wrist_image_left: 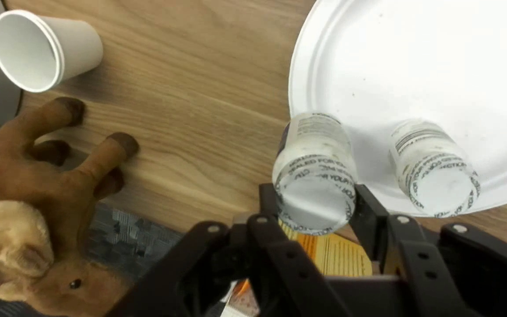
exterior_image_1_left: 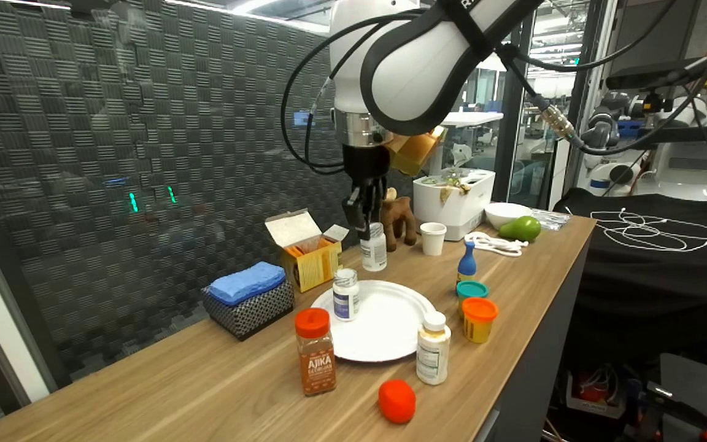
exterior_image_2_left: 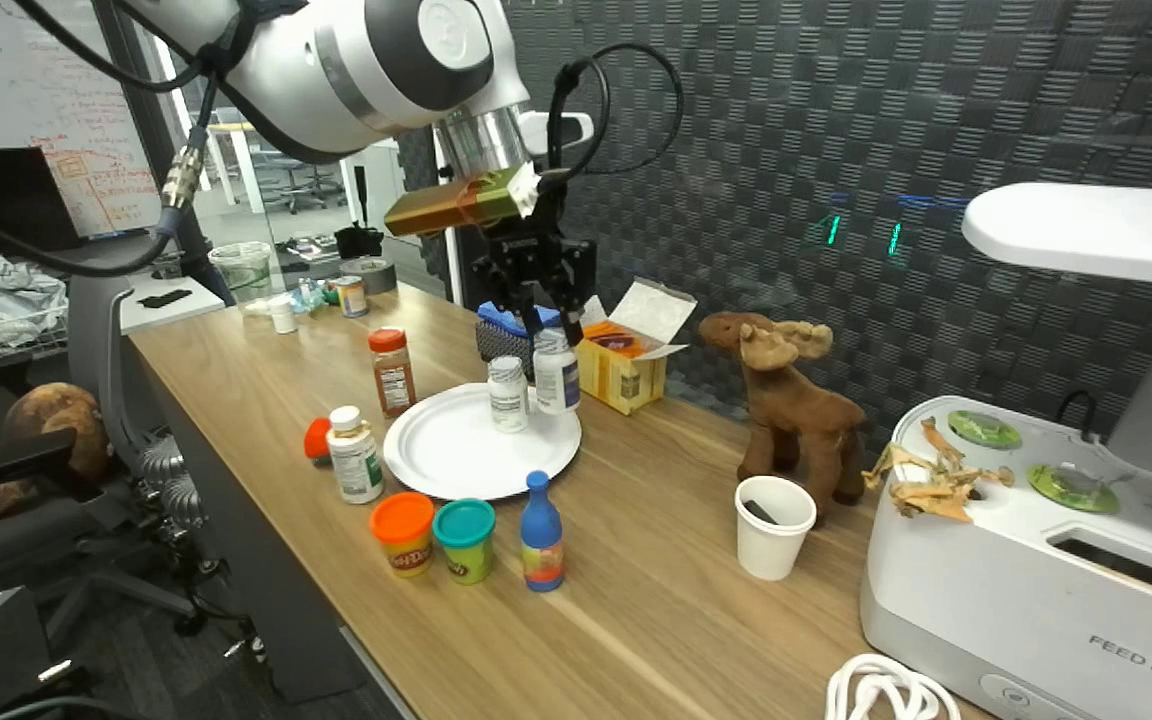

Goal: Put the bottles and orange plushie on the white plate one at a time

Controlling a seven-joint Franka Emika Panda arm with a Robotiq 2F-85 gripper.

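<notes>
White bottle [wrist_image_left: 319,141] gripped by the claw [wrist_image_left: 315,196], far side of the plate [exterior_image_1_left: 390,325]; only an exterior view shows "AJIKA" on the near-left brown bottle [exterior_image_1_left: 316,356].

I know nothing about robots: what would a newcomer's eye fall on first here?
Probably the big white arm looming at the top of both exterior views, its gripper closed on a white bottle near the rim of the white plate. Next, perhaps the vivid orange plushie, low in an exterior view, sitting on the wood-grain counter. Then the brown toy moose, which stands beside a white cup.
</notes>
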